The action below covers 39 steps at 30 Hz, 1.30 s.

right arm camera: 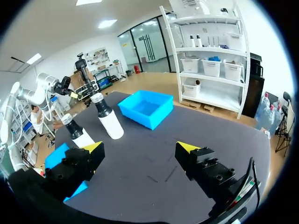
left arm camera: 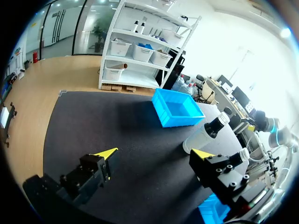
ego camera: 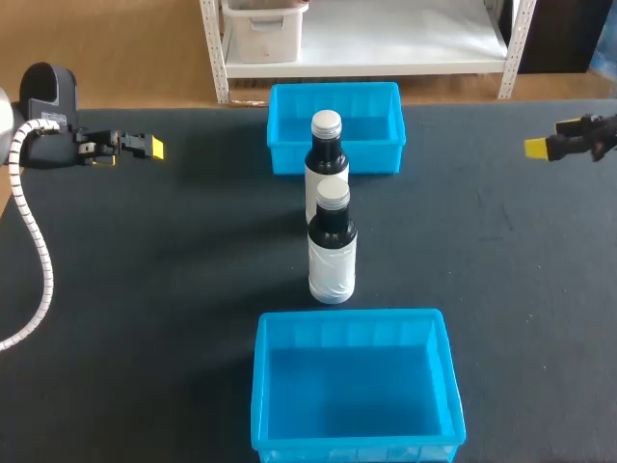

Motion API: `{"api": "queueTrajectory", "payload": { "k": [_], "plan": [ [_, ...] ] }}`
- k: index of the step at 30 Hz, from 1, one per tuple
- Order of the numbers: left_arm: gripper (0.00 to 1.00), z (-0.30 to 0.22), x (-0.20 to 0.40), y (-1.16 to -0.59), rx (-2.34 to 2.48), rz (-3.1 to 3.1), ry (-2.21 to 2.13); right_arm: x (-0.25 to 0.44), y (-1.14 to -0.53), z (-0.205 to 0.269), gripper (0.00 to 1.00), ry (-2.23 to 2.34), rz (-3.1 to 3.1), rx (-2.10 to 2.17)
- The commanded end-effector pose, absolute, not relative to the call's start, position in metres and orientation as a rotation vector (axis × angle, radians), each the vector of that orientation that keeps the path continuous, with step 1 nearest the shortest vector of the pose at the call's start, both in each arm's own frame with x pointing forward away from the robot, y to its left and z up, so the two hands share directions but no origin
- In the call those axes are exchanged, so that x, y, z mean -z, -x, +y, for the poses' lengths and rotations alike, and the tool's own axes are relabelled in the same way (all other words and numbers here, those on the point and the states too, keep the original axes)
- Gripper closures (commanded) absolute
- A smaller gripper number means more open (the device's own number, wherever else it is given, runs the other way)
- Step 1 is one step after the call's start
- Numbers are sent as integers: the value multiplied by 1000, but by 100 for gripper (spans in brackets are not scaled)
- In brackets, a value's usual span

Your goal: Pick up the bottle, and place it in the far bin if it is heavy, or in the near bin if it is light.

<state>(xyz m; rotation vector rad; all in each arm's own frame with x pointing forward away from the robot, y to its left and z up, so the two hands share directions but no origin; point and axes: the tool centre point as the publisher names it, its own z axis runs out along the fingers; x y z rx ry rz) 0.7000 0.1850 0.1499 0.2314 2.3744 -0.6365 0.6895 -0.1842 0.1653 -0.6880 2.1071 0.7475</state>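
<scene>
Two dark bottles with white labels and silver caps stand in a line at mid-table: the far bottle [ego camera: 326,164] just before the far blue bin [ego camera: 381,156], the near bottle [ego camera: 332,253] a little behind the near blue bin [ego camera: 352,315]. Both bins hold nothing. My left gripper [ego camera: 145,147] hovers open at the far left, well away from the bottles. At the far right my right gripper [ego camera: 549,147] hangs open too. In the left wrist view the gripper [left arm camera: 154,154] is wide open, both bottles [left arm camera: 205,133] ahead. The right wrist view's gripper [right arm camera: 140,147] has nothing in it, with both bottles [right arm camera: 106,119] ahead.
The dark mat [ego camera: 174,270] covers the whole table, with broad bare stretches either side of the bottles. My left arm's white cable [ego camera: 37,260] hangs along the left edge.
</scene>
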Motion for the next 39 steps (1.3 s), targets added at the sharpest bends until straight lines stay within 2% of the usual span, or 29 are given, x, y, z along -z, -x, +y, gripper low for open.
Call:
{"api": "queueTrajectory", "payload": {
  "k": [1, 11, 39],
  "plan": [
    [0, 185, -150, -700, 636, 2374, -231, -164, -692, -187, 0, 860, 1993, -1113],
    [0, 185, -150, -700, 636, 2374, -231, -164, -692, -187, 0, 860, 1993, -1113],
    [0, 185, -150, -700, 636, 2374, -231, -166, -697, -146, 0, 1292, 1635, -916]
  ]
}}
